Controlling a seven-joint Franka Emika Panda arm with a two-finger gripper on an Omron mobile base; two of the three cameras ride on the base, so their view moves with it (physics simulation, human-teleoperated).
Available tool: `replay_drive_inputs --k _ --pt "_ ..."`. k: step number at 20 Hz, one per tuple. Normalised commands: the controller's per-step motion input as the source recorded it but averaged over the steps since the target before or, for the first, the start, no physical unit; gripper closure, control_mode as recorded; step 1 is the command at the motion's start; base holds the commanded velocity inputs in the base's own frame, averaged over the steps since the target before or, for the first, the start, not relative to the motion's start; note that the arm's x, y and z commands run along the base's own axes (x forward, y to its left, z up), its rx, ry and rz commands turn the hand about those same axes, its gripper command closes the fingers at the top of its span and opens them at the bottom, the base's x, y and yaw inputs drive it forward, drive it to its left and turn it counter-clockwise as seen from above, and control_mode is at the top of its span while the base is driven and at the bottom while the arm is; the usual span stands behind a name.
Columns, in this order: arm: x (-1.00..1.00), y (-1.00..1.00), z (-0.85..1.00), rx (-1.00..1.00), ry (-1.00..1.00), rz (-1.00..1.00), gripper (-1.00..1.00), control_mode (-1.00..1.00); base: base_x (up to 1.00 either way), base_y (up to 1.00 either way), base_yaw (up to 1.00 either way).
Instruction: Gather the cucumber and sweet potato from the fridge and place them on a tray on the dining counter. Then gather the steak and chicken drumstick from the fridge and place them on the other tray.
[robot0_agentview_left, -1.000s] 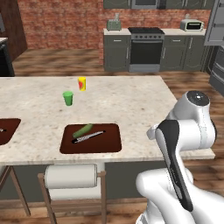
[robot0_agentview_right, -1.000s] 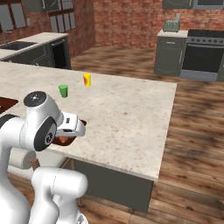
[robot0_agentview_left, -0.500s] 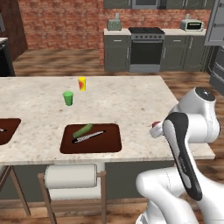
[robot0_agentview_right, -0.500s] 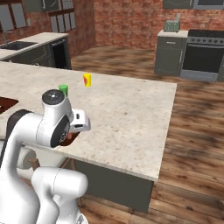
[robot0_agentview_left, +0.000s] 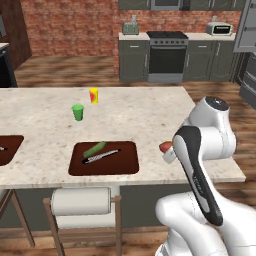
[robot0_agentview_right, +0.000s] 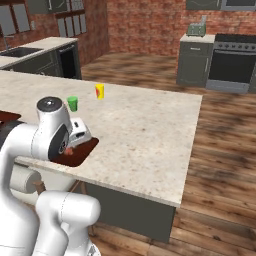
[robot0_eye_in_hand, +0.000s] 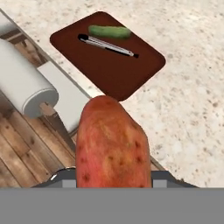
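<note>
Since a second before, the arm had swung left, carrying the sweet potato clenched in the end effector above the bench edge, beside the tray holding the cucumber and a knife.

Red brick walls, wood plank floor, grey cabinets flanking a stove, speckled stone counter.
</note>
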Motion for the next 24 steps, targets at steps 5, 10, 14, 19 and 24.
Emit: replay_drive_inputs --k 5,10,14,19,24 --pt "0.4 0.2 -0.08 -0.04 0.0 0.1 1.0 -1.0 0.0 0.0 0.0" --pt "0.33 0.02 -0.24 0.0 0.0 0.27 1.0 -1.0 0.0 0.0 0.0" --pt "0.31 0.3 -0.26 -0.07 0.0 0.26 1.0 -1.0 0.0 0.0 0.0" --pt "0.31 0.3 -0.28 -0.06 0.0 0.23 1.0 -1.0 0.0 0.0 0.0" --pt "0.31 0.37 -0.34 -0.03 0.0 0.17 1.0 -1.0 0.0 0.0 0.0"
